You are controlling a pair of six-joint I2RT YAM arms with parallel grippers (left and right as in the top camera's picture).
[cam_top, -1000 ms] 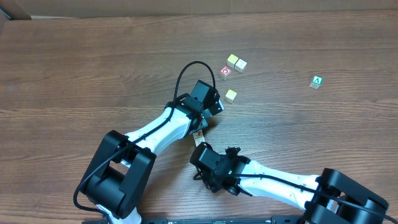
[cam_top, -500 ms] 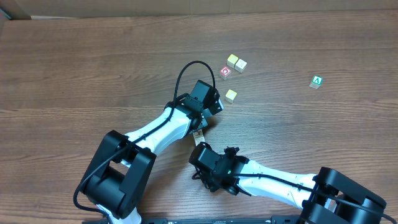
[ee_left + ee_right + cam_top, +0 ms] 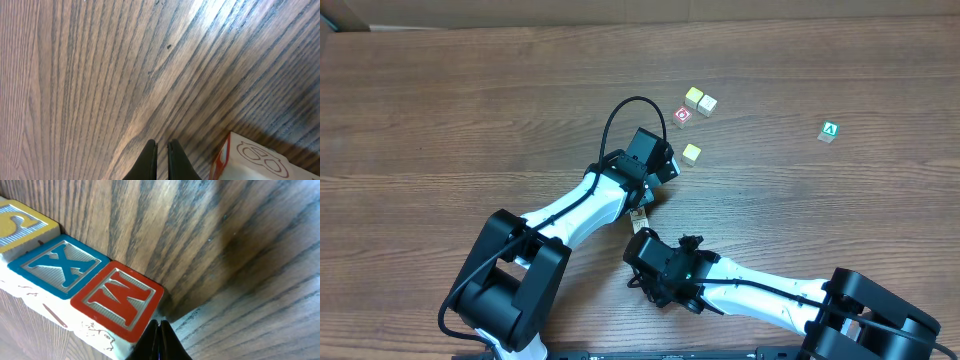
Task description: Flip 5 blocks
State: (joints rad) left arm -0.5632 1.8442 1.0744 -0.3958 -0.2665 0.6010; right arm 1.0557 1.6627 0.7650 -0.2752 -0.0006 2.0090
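Right gripper (image 3: 159, 339): jaws pressed together, holding nothing. It is the nearest thing to you, low centre of the table (image 3: 440, 120).
The blocks (image 3: 75, 270): a touching row of three at 10 o'clock from the right fingertips, with yellow, blue X and red letter tops and whitish sides bearing small dark marks. The red end block sits just beside the tips; you cannot tell whether they touch. From overhead only two pale blocks show between the arms, and the rest are hidden.
Handling: likely light, stiff wood with smooth faces, so expect them to skid rather than tip.
Hold: take the free red end first, across two opposite side faces, since its neighbours block the inner faces.
Left gripper (image 3: 161, 159): jaws shut and empty, hovering over bare wood.
Red-outlined cube (image 3: 255, 160): at 4 o'clock from the left tips, apart from them.
Yellow-topped cube (image 3: 691, 153): at 1 o'clock from the left arm's end.
Red-faced cube (image 3: 682, 116): farther, at 12 o'clock.
Green "A" cube (image 3: 830, 131): well apart, at 2 o'clock.
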